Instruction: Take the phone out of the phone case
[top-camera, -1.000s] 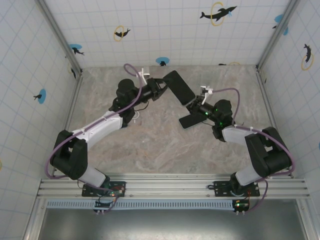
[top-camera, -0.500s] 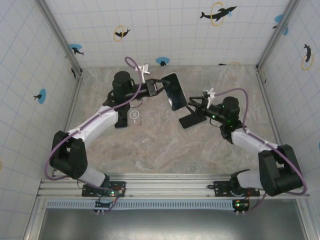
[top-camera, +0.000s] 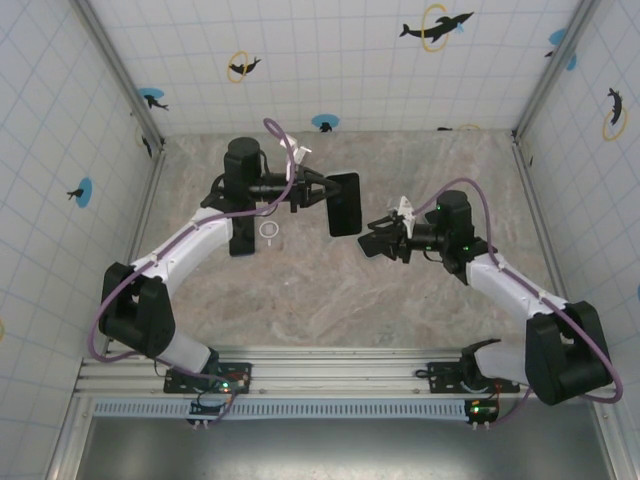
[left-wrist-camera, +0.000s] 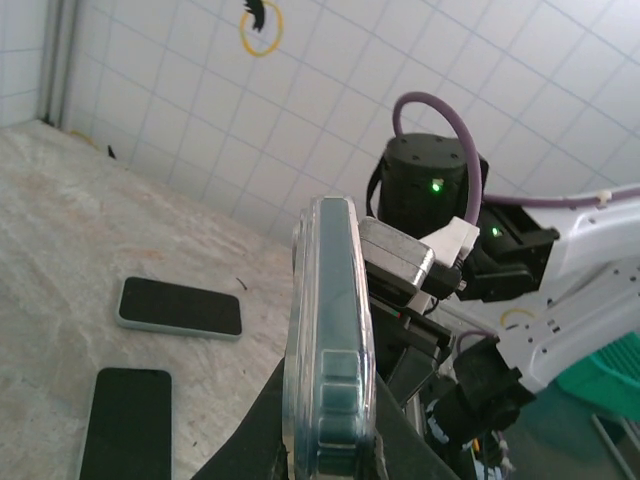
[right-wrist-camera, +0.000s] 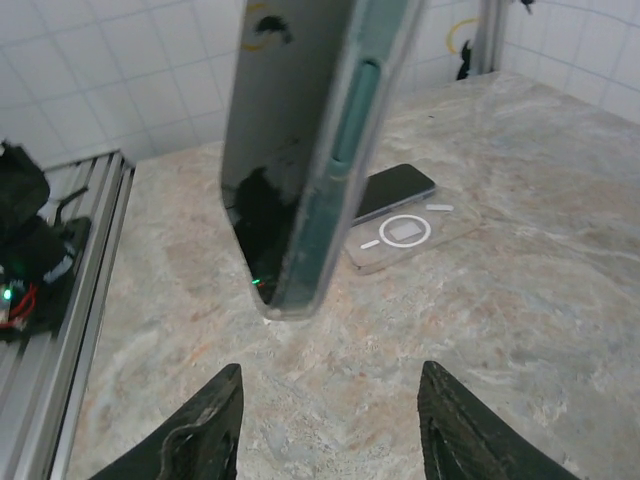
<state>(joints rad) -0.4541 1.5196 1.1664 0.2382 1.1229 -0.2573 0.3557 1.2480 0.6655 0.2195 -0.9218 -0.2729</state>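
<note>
The phone in its clear case (top-camera: 343, 203) is held on edge above the middle of the table, and my left gripper (top-camera: 318, 190) is shut on it. The left wrist view has the case's side with teal buttons (left-wrist-camera: 333, 345) rising between the fingers (left-wrist-camera: 262, 432). My right gripper (top-camera: 372, 238) stands open just to the right of the cased phone, apart from it. From the right wrist, the cased phone (right-wrist-camera: 310, 150) hangs ahead of the open gripper (right-wrist-camera: 330, 430), above the table and outside the jaws.
An empty clear case with a white ring (right-wrist-camera: 405, 232) lies on the table beside a dark phone (right-wrist-camera: 395, 190); its ring (top-camera: 268, 230) marks it from above. Two more phones (left-wrist-camera: 180, 305) (left-wrist-camera: 128, 415) lie flat on the marble. Tiled walls enclose the table.
My left arm has swung the cased phone nearer, turning it on edge. My right gripper has moved nearer and lower, still by the dark phone.
</note>
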